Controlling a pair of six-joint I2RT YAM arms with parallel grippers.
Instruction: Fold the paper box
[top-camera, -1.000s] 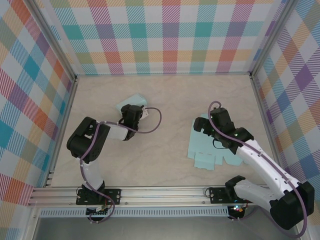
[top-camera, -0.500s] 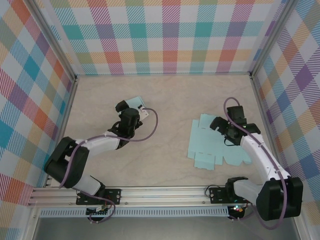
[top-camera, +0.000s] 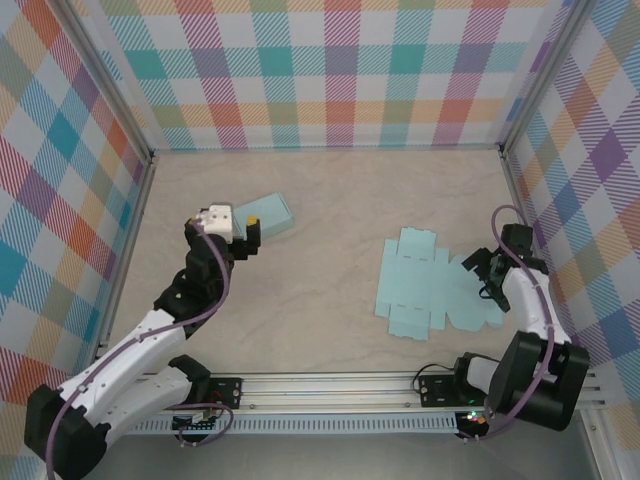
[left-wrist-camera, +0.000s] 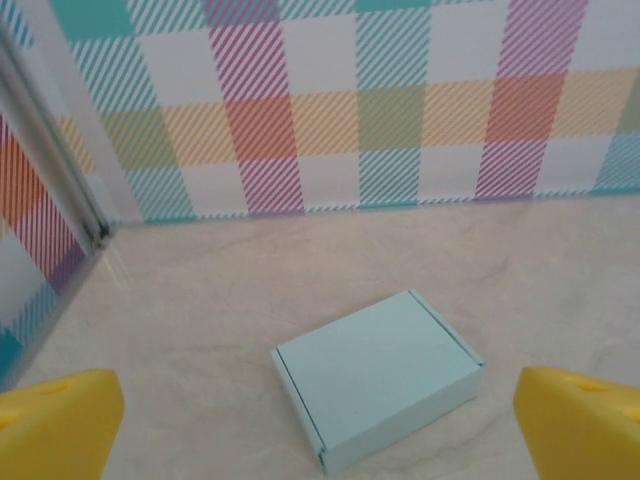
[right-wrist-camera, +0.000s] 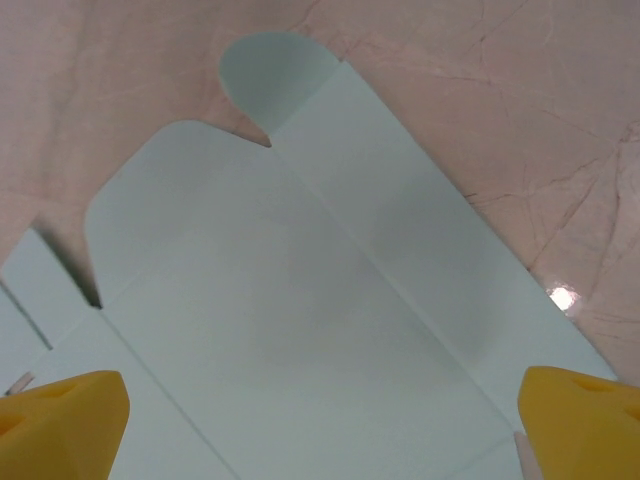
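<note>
A folded pale-blue paper box (top-camera: 270, 212) (left-wrist-camera: 375, 372) lies closed on the table at the back left. My left gripper (top-camera: 249, 231) (left-wrist-camera: 320, 430) hovers just in front of it, open, its yellow fingertips (left-wrist-camera: 55, 425) wide apart and holding nothing. A flat, unfolded pale-blue paper box sheet (top-camera: 428, 285) (right-wrist-camera: 300, 300) lies at the right. My right gripper (top-camera: 479, 271) (right-wrist-camera: 320, 425) stands open over the sheet's right edge, with its fingertips (right-wrist-camera: 585, 420) spread and nothing between them.
Plaid walls (top-camera: 340, 70) and metal posts (top-camera: 135, 200) close in the table on three sides. The right arm's elbow sits close to the right wall (top-camera: 580, 220). Bare tabletop (top-camera: 330, 250) separates the folded box from the flat sheet.
My left gripper has opened, let go of the folded box and drawn back toward the near left. My right arm has moved down over the flat sheet toward the right wall.
</note>
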